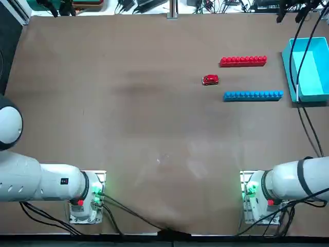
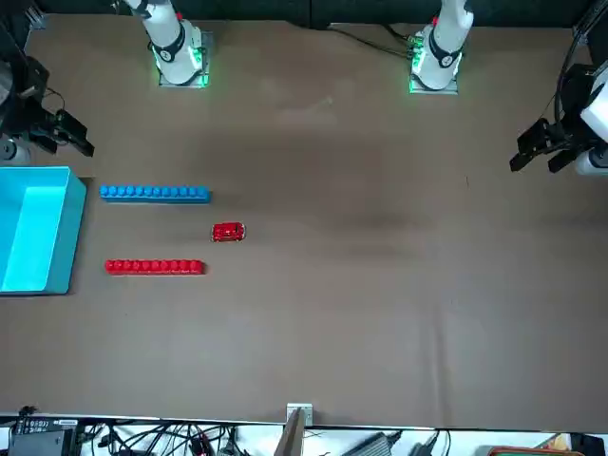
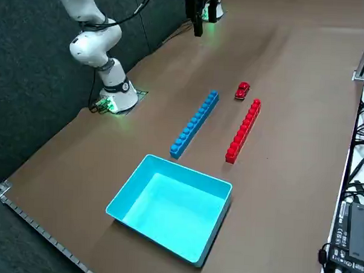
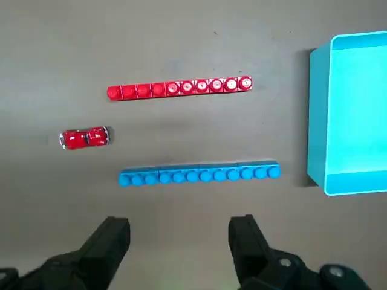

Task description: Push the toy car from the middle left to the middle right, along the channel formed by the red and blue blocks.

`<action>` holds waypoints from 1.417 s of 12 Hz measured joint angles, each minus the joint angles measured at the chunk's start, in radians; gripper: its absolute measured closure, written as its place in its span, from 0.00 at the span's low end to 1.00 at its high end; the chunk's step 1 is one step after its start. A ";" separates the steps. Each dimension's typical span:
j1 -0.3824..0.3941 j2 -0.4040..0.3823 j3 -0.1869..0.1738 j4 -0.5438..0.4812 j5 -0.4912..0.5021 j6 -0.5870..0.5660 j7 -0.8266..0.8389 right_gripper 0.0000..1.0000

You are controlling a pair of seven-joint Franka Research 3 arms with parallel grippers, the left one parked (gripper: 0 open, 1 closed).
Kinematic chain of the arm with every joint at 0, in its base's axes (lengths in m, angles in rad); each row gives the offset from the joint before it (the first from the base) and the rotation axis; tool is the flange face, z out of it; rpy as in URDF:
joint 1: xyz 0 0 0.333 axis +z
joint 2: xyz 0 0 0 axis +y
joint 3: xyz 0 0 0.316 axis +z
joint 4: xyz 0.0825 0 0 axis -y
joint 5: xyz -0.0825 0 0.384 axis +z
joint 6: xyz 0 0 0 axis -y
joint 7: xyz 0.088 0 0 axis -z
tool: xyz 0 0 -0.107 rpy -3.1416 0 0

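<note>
Right gripper (image 4: 178, 244) fingers spread, holding nothing, hovering high over table. Toy car (image 4: 84, 138) lies beyond them (long axis parallel to bars), just outside channel mouth between red block (image 4: 179, 88) and blue block (image 4: 199, 175).

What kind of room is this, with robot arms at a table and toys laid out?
Probably a robotics lab. Toys are staged on a brown table: a toy car, red and blue blocks and a light blue bin, with cables along the edge. The right gripper hangs open above.
</note>
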 joint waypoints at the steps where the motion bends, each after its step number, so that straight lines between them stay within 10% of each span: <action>1: 0.001 0.009 0.001 0.000 0.002 0.014 0.012 0.00; 17: 0.238 0.120 0.015 -0.295 0.014 0.483 0.829 0.00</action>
